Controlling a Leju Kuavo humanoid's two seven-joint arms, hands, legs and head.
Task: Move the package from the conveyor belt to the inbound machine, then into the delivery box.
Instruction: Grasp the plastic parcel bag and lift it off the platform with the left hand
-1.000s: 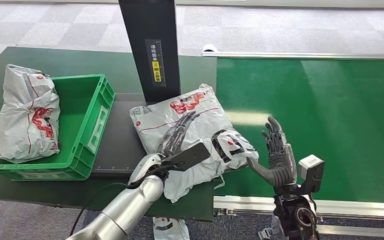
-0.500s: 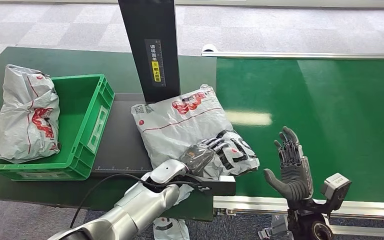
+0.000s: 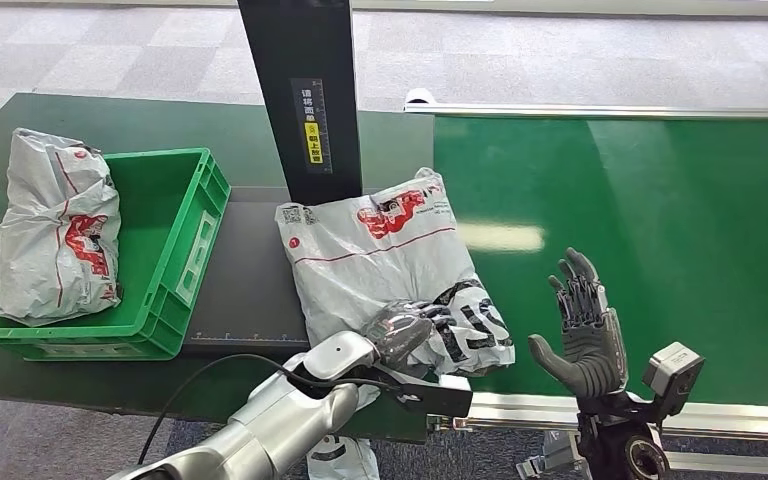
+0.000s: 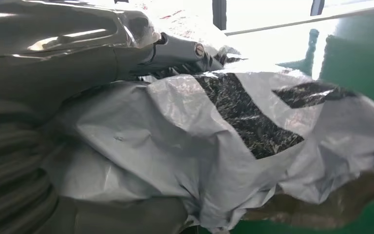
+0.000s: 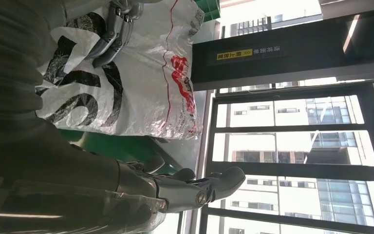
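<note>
The black upright post (image 3: 300, 95) of the inbound machine stands right behind the package (image 3: 385, 265), so a robot hand cannot pass to the package from the far side. The left robot hand (image 3: 400, 328) lies on the near end of the package and blocks that edge. To the right, the conveyor belt (image 3: 650, 230) is a wide free surface; the right robot hand (image 3: 585, 330) stands there with spread fingers, just beside the package but apart from it. To the left, the dark machine plate (image 3: 245, 270) gives a bare strip between the package and the green crate (image 3: 175, 250). The right half of the crate is free; a second bag (image 3: 55, 225) fills its left side.
</note>
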